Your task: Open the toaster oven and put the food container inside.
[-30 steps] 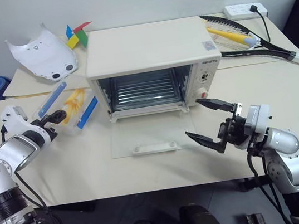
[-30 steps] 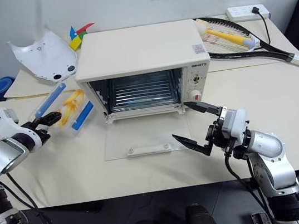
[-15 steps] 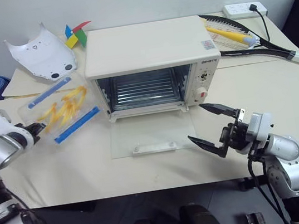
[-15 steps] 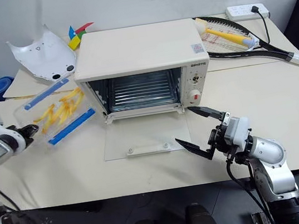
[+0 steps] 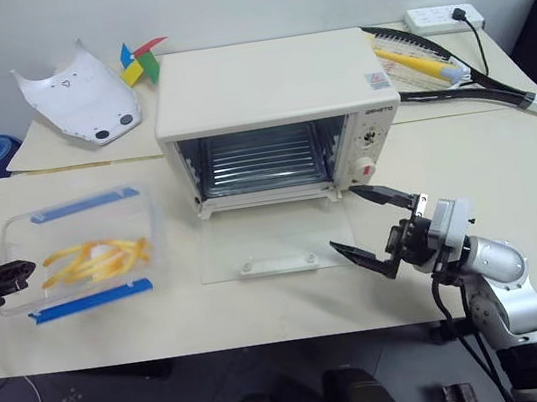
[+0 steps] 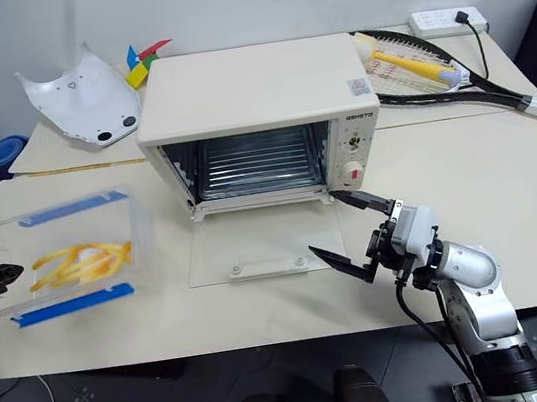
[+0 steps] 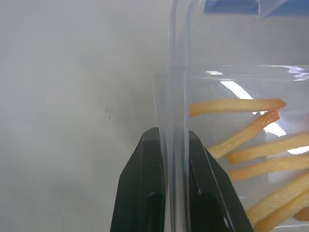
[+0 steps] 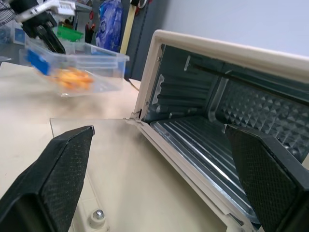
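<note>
My left pincer (image 5: pixel 8 272) is clamped on the food container's (image 5: pixel 85 257) left edge; my right pincer (image 5: pixel 378 227) gapes wide before the open toaster oven (image 5: pixel 275 119).

Cream table (image 5: pixel 507 175): toaster oven (image 5: pixel 272 89), white shell (image 5: pixel 80 93), racket (image 5: pixel 463 81).

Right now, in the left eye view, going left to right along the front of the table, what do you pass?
Left pincer → food container → the toaster oven's lowered glass door → right pincer.
</note>
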{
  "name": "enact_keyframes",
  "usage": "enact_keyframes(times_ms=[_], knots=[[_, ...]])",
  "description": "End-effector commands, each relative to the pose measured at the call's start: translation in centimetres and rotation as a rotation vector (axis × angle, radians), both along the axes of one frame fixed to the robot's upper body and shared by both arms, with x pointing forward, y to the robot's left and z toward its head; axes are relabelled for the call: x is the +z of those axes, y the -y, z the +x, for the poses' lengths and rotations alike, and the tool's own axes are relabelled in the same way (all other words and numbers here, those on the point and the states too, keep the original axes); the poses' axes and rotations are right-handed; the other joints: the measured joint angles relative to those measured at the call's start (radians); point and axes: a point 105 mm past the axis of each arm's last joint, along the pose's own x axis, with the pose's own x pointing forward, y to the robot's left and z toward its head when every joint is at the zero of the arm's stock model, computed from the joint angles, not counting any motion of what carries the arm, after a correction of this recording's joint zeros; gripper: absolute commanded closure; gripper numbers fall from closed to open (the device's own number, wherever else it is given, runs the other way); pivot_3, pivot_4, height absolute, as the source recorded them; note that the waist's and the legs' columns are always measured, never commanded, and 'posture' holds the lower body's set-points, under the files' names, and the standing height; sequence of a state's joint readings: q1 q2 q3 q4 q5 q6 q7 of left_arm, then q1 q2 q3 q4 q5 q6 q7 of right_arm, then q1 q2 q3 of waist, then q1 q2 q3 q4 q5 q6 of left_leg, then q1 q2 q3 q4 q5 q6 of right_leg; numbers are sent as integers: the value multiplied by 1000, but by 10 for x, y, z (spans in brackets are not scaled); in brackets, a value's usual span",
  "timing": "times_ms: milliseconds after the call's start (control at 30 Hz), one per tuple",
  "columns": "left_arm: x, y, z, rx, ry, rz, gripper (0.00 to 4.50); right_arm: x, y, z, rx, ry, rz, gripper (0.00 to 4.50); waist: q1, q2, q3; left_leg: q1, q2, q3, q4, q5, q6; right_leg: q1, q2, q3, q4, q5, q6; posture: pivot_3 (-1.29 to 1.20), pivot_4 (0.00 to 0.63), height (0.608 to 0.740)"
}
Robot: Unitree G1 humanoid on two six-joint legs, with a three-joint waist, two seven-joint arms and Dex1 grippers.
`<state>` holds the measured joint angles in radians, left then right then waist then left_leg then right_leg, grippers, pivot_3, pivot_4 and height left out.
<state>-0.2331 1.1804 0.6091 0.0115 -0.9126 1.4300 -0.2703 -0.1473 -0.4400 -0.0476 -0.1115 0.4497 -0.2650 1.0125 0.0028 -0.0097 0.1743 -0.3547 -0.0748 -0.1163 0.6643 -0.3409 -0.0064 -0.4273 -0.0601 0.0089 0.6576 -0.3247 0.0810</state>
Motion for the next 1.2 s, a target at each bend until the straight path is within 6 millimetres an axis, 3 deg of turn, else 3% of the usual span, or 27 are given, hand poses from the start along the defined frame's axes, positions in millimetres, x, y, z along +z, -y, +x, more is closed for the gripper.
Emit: enact_keyframes(times_ms=[33,167,267,433,633,667,733,967,1100,1200], knots=[[17,32,0,-137,54,-13,4435,0,16,0,-55,21,-31,0,4,0,0,0,0,0,0,0,0,0,0,0,0,0,0,0,150,740],[15,86,20,-274,117,-58,4435,-6,28,-1,-106,-2,-40,0,15,0,0,0,0,0,1,0,0,1,0,0,0,0,0,0,150,740],[10,115,34,-318,152,-70,4435,-5,26,-4,-111,0,-39,0,10,0,0,0,0,1,2,0,0,0,0,0,1,0,0,0,150,740],[1,148,53,-322,164,-90,4435,2,20,-6,-134,13,-25,0,-6,-1,0,0,1,1,2,0,-1,-1,1,0,3,0,0,0,150,740],[-5,185,71,-328,172,-149,4435,7,15,-8,-158,15,-9,0,14,-1,-1,0,0,1,4,1,-1,1,0,0,3,0,0,0,150,740],[-5,187,72,-329,169,-148,4435,8,14,-9,-160,15,-6,0,17,-1,-1,0,-1,1,5,1,-1,1,0,0,3,0,0,0,150,740],[-5,191,73,-339,169,-141,3685,9,12,-10,-163,18,-4,0,19,-1,-1,0,-1,1,5,1,-1,1,1,0,3,0,1,0,150,740],[11,184,72,-336,237,-219,1765,16,13,-12,-185,20,1,0,13,-1,-1,0,0,1,3,1,-2,0,1,0,3,0,1,0,150,740],[33,177,57,-451,325,-339,1765,24,19,-9,-224,10,21,0,9,-1,0,0,0,1,3,1,-2,-1,1,0,3,0,0,0,150,740],[45,157,41,-517,366,-292,1765,29,20,-9,-219,-24,28,0,-2,-1,0,0,0,1,3,1,-2,-1,1,0,3,0,0,0,150,740]])
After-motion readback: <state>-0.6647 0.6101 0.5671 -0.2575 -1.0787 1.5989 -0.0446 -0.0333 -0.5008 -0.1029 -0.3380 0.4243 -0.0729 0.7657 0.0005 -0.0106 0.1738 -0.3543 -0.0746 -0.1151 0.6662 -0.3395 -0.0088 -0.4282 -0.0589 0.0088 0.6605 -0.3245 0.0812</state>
